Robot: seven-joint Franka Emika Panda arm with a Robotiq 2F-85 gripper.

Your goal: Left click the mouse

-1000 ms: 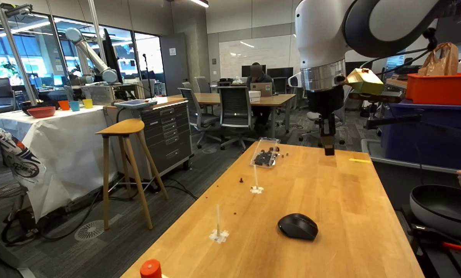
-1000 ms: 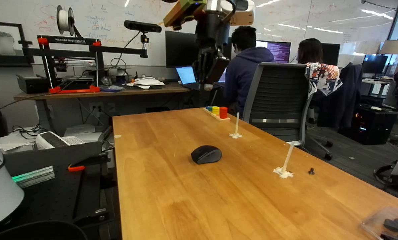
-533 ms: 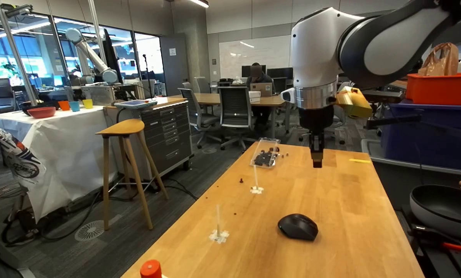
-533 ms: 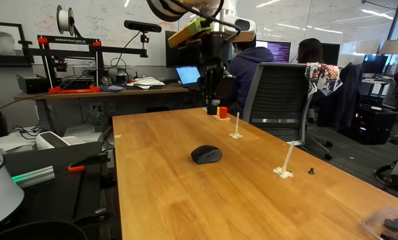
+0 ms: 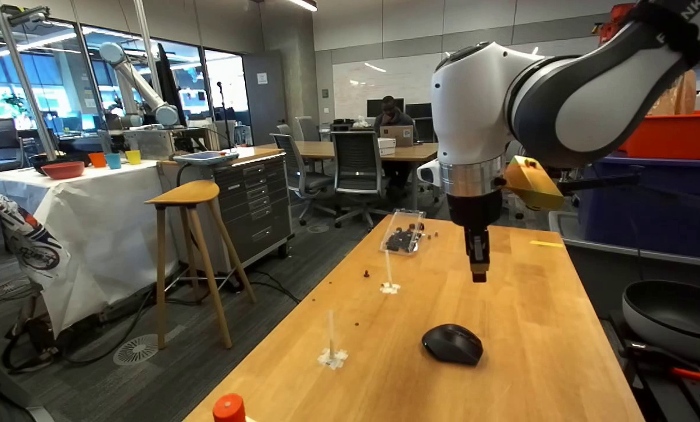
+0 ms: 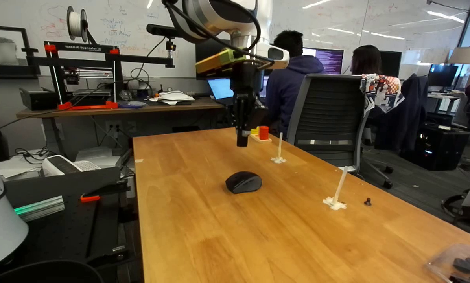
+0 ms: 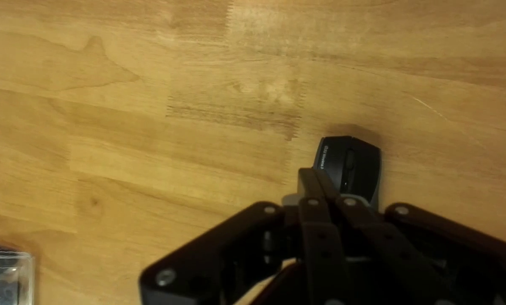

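The mouse is a black rounded computer mouse resting on the wooden table; it shows in both exterior views (image 5: 452, 346) (image 6: 244, 182) and in the wrist view (image 7: 358, 163). My gripper (image 5: 479, 276) has its fingers pressed together with nothing between them. It points down and hangs above the table, apart from the mouse, in both exterior views (image 6: 242, 142). In the wrist view the joined fingertips (image 7: 316, 171) overlap the mouse's left side, and the gripper hides its rear part. The mouse's scroll wheel and front edge are visible there.
Two thin upright sticks (image 5: 330, 337) (image 5: 388, 269) are taped to the table. A clear box with dark bits (image 5: 402, 234) lies near the table's edge. A coloured ring toy (image 6: 263, 133) stands at a table end. A dark bowl (image 5: 675, 322) sits beside the table.
The arm has come down from high above the table, and the gripper is now lower and closer to the mouse. The mouse has not moved.
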